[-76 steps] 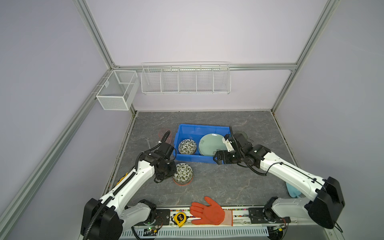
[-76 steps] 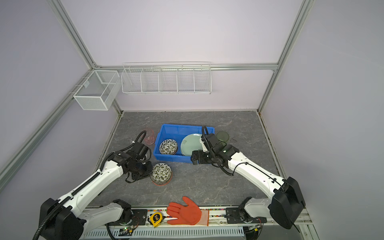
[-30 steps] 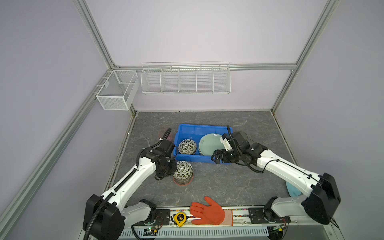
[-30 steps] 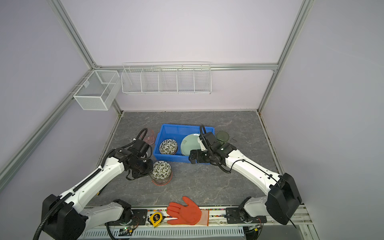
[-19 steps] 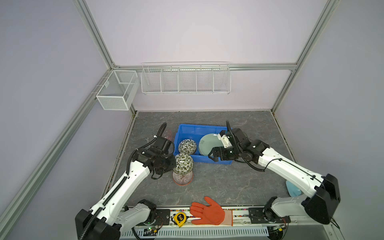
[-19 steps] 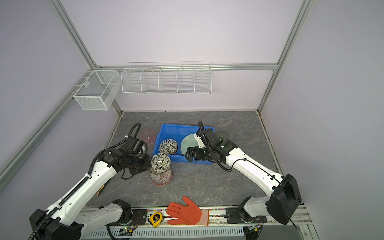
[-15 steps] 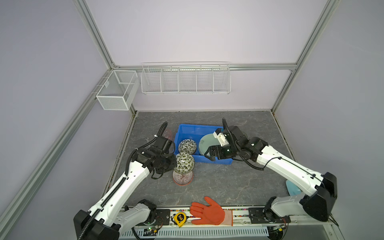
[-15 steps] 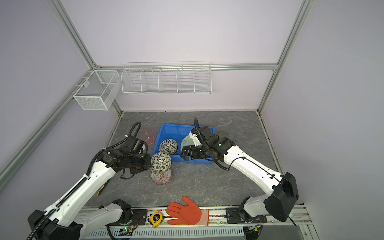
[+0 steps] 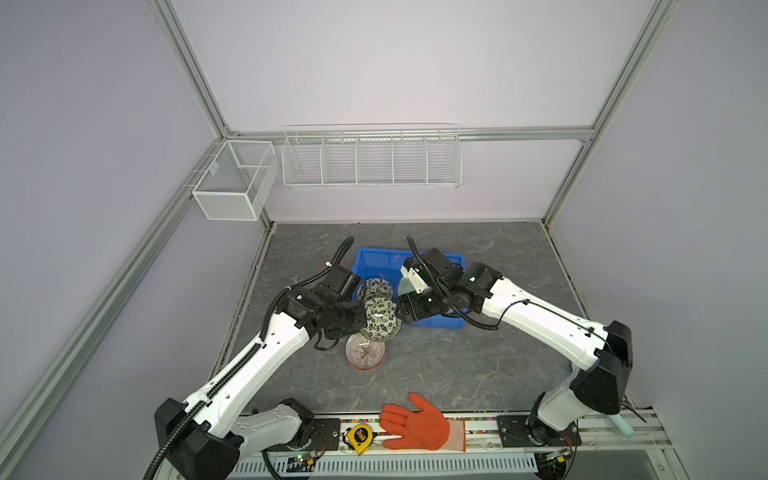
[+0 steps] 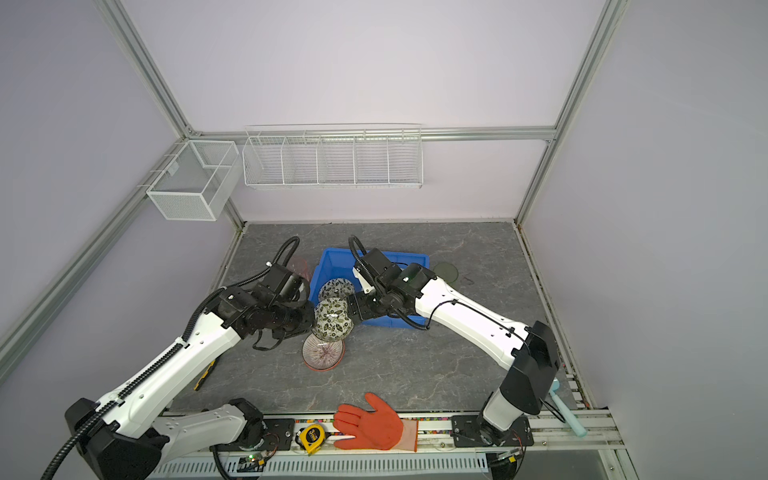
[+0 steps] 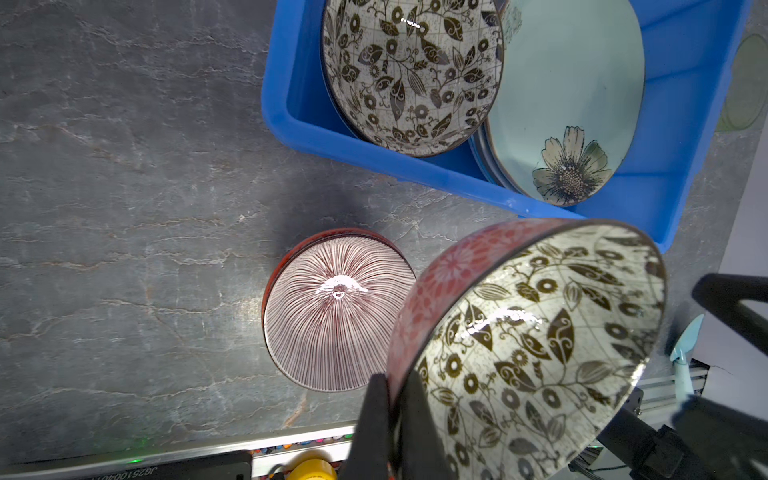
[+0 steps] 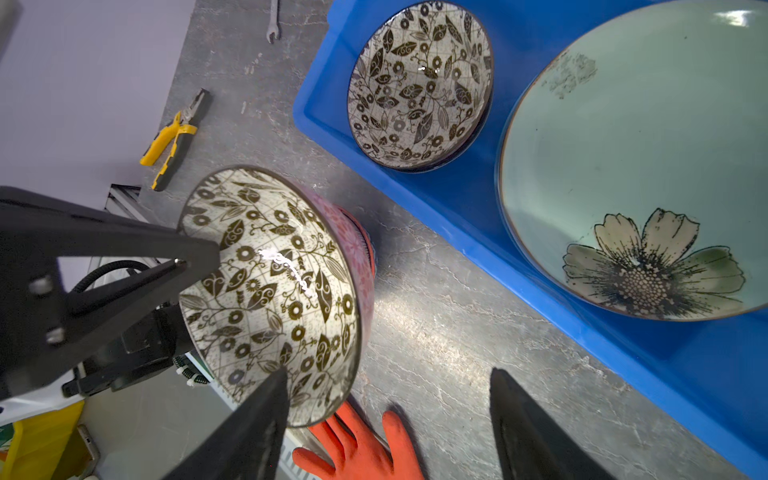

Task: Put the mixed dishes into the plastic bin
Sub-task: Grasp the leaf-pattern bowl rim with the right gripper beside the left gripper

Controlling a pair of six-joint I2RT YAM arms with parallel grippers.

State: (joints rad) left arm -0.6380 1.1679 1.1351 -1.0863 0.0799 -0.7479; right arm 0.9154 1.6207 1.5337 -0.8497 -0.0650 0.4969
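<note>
Progress is partial: bin (image 9: 382,258) already holds a leaf bowl (image 9: 377,287) and mint plate (image 12: 623,124). Left pincer (image 11: 395,379) clamps the rim of a second leaf bowl (image 9: 380,320), tilted aloft beside the bin. Right pincer (image 12: 388,372) gapes empty nearby. Striped bowl (image 9: 365,351) and green cup (image 10: 445,272) wait on the bench (image 9: 457,365).

Left arm (image 9: 266,361) and right arm (image 9: 540,320): white link shells, black joint housings, black corrugated cable conduits. Black mounting plates (image 9: 328,429) flank the orange glove (image 9: 415,426).
</note>
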